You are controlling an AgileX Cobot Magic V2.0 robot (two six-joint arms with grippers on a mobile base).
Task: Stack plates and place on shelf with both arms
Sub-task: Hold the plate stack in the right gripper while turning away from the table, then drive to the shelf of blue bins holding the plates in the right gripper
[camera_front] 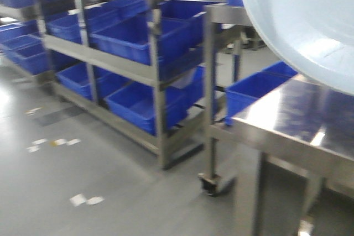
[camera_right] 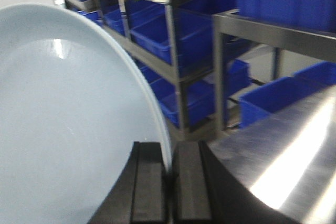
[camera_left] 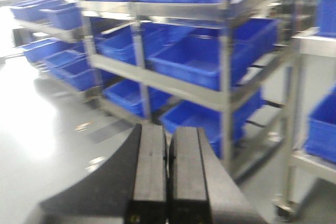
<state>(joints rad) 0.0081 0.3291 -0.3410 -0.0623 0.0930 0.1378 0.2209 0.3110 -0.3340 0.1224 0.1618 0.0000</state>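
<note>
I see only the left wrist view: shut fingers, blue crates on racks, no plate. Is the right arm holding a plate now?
Observer: Yes. In the right wrist view, the right gripper has its fingers shut on the rim of a pale plate.
Operator: Is this plate lying on the table?
Observer: No. The front view shows it held in the air and tilted, near the steel tabletop but not resting on it.
Operator: Do you see the second plate?
Observer: No. Only this one plate shows in any view.
</note>
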